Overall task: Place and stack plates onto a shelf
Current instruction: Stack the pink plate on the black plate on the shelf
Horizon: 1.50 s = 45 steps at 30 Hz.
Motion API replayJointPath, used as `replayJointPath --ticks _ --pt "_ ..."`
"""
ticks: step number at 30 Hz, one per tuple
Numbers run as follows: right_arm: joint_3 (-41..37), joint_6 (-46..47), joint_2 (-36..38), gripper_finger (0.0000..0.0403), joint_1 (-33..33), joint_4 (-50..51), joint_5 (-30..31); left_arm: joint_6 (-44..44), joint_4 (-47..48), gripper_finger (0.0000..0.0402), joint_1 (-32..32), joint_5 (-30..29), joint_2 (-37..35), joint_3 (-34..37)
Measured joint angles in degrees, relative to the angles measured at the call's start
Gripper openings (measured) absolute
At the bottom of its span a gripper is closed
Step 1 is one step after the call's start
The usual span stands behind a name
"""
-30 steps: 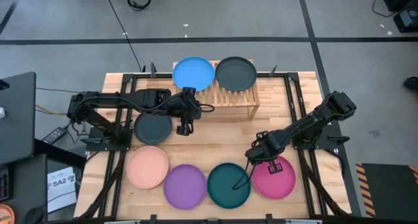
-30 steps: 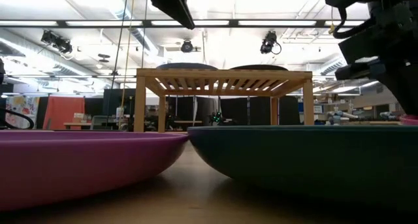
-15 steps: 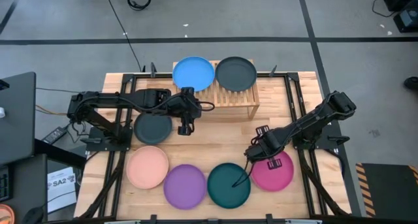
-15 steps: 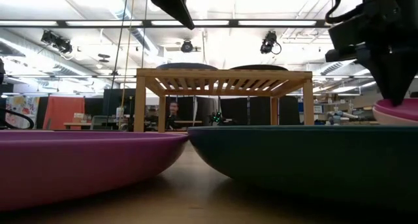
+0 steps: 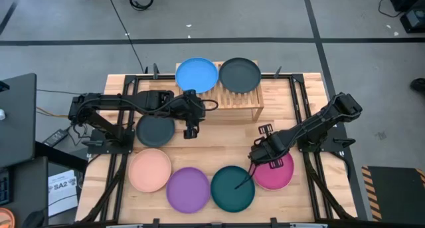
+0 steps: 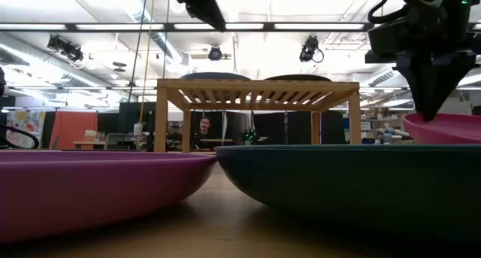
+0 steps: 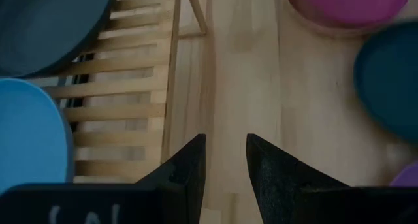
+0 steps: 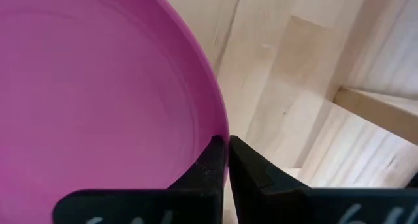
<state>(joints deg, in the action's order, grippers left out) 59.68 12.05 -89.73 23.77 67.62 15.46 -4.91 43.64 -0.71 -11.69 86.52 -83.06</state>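
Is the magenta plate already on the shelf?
No, the magenta plate is off the shelf, its rim pinched by the right gripper near the teal plate.

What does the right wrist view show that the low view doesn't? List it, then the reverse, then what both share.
Right wrist only: the right gripper shut on the magenta plate's rim, both fingers pinching the edge, seen close.

Low only: the shelf with two plates on top, the teal plate, a purple plate, and the left gripper hanging above.

Both: the magenta plate held by the right gripper, and the wooden table.
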Motion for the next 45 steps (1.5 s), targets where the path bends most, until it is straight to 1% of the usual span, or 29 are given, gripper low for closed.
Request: replayJointPath --ticks 5,10,17,21,35,40,45 --pt "0.0 -0.4 0.0 0.0015 0.0 2.1 2.3 1.0 -0.2 0.0117 0.0 0.0 0.0 0.3" --pt "1.3 -1.6 0.0 0.0014 0.0 6.4 1.5 0.9 -0.2 0.0117 -0.1 0.0 0.1 0.3" --pt "6.8 -1.7 0.0 0.0014 -0.1 12.1 2.5 0.8 -0.2 0.0117 -0.1 0.0 0.1 0.3" --pt "10.2 -2.5 0.0 0.0014 -0.9 13.6 2.9 0.8 -0.2 0.0117 -0.1 0.0 0.1 0.3" --pt "19.7 -13.0 0.0 0.0013 -6.0 13.8 3.2 0.9 -0.2 0.0117 -0.1 0.0 0.1 0.3" --pt "24.7 -19.0 0.0 0.0013 -8.6 14.0 3.2 0.9 -0.2 0.0117 -0.1 0.0 0.1 0.3" --pt "30.5 -24.4 0.0 0.0013 -12.5 15.8 3.2 0.9 -0.2 0.0117 -0.1 0.0 0.1 0.4"
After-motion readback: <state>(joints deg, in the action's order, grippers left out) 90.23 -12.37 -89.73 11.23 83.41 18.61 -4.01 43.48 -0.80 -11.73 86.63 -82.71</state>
